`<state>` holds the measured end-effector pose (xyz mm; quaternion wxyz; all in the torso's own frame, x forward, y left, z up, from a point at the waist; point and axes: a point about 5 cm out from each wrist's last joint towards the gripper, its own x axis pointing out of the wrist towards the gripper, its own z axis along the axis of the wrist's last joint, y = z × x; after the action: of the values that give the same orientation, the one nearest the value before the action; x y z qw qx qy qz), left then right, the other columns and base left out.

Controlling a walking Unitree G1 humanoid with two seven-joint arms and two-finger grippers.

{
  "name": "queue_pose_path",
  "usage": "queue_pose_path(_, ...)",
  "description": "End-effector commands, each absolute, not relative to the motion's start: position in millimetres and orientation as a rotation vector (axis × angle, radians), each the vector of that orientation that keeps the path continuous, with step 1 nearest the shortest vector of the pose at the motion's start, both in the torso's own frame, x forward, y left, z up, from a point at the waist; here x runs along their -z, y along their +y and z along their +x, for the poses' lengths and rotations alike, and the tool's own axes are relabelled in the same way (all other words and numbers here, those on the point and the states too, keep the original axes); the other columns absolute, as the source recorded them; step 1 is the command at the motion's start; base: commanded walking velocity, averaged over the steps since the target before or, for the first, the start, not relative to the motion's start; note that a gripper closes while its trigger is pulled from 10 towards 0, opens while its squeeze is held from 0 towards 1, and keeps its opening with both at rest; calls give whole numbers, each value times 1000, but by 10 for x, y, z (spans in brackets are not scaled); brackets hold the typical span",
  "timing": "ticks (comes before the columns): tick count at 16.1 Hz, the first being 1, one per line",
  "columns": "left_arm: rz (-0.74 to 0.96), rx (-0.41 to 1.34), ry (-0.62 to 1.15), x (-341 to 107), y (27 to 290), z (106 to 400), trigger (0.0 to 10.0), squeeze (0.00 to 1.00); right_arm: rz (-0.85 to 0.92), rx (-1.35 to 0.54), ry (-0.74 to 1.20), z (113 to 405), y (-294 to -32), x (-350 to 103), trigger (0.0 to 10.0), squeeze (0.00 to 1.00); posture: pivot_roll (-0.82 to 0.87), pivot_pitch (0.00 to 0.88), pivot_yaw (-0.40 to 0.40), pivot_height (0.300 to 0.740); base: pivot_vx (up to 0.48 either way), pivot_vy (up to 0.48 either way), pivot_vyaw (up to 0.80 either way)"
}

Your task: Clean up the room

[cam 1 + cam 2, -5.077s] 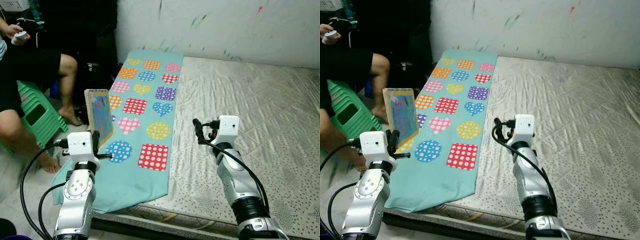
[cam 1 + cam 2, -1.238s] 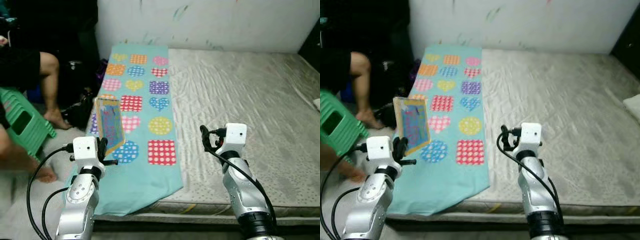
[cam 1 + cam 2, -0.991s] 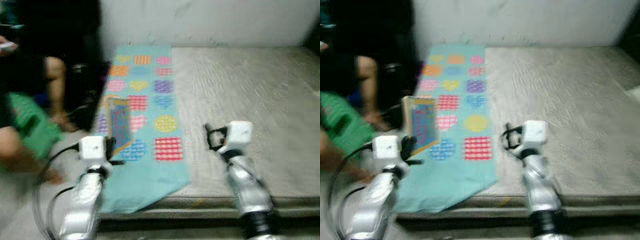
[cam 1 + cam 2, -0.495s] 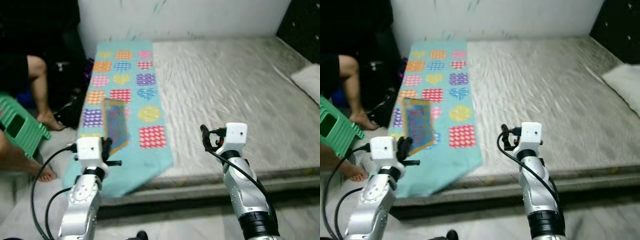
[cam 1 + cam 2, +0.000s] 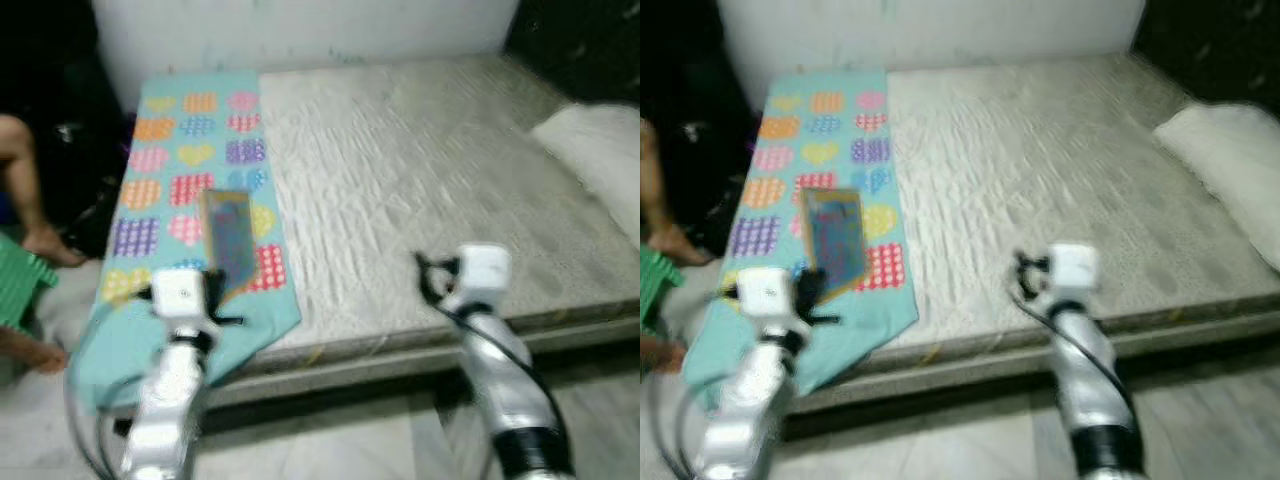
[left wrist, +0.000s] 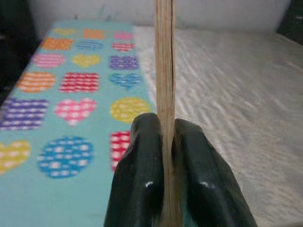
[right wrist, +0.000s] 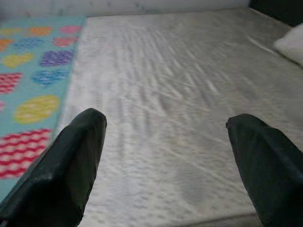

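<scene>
While the head views are blurred, what looks like a thin book (image 5: 229, 243) stands upright, clamped in the left gripper (image 6: 163, 156) above the patterned blanket (image 5: 190, 150) on the bed (image 5: 420, 170). The right gripper (image 7: 165, 156) hovers over the bed with fingers wide apart.

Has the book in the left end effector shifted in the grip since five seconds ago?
No. The book stands upright, clamped in the left end effector, as before. The whole view swung across the bed, so the camera moved.

This is a bedroom in a home. A low bed (image 5: 420, 190) with a bare quilted mattress stands against a white wall (image 5: 300, 30), a pillow (image 5: 1230, 160) at one side. A patterned blanket (image 5: 190, 170) drapes its edge above a tiled floor (image 5: 970, 440).
</scene>
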<state>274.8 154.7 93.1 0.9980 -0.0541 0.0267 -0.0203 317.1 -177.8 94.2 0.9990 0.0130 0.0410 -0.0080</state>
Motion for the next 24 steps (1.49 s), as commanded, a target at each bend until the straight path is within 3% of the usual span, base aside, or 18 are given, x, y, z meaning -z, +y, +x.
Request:
queue_pose_path(1,-101,54,20,-990,1601,2755,10000,0,42,-11,81,3183,-1668,-948,10000,0,-83,75,22,740,0,0,0)
queue_pose_path(5,-118,82,1,-1011,1582,2738,10000,0,40,-12,79,3189,-1669,-954,10000,0,-86,76,22,740,171,0,0)
queue_pose_path(17,-134,96,-1,-1007,1571,2734,10000,0,40,-11,77,3199,-1662,-958,10000,0,-90,70,27,740,412,0,0)
queue_pose_path(24,-106,49,36,-972,1593,2769,10000,0,42,-13,77,3205,-1650,-948,10000,0,-89,66,29,740,0,0,0)
